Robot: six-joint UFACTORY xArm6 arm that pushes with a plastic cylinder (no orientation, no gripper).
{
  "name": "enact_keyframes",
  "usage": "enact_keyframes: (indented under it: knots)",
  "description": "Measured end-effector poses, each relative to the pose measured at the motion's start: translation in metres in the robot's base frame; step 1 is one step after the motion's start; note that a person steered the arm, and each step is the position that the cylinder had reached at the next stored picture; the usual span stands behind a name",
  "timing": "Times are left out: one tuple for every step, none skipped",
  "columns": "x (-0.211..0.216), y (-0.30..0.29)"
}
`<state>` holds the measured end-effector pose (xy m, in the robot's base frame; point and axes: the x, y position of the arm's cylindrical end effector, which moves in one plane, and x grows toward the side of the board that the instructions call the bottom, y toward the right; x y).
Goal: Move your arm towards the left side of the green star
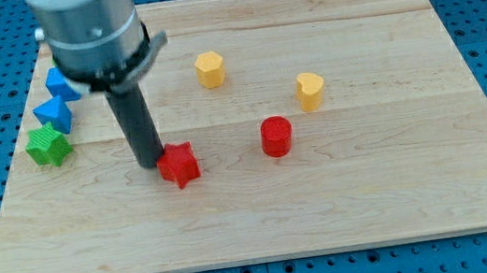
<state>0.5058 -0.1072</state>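
Note:
The green star (47, 145) lies near the board's left edge, just below two blue blocks. My tip (150, 163) rests on the board to the right of the green star, about a hundred pixels away from it. The tip touches or nearly touches the left side of the red star (178, 165). The dark rod rises from the tip to the grey arm body at the view's top left.
Two blue blocks (54, 114) (60, 83) sit above the green star, the upper one partly hidden by the arm. A red cylinder (276, 137), a yellow hexagon block (209, 68) and a yellow heart block (310, 90) lie to the right. The wooden board (375, 204) sits on a blue pegboard.

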Motion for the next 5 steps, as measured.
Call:
enact_keyframes:
  knots:
    - [0.026,0.049]
    - [0.028,0.079]
    - [0.042,0.072]
    - [0.041,0.021]
    - [0.042,-0.049]
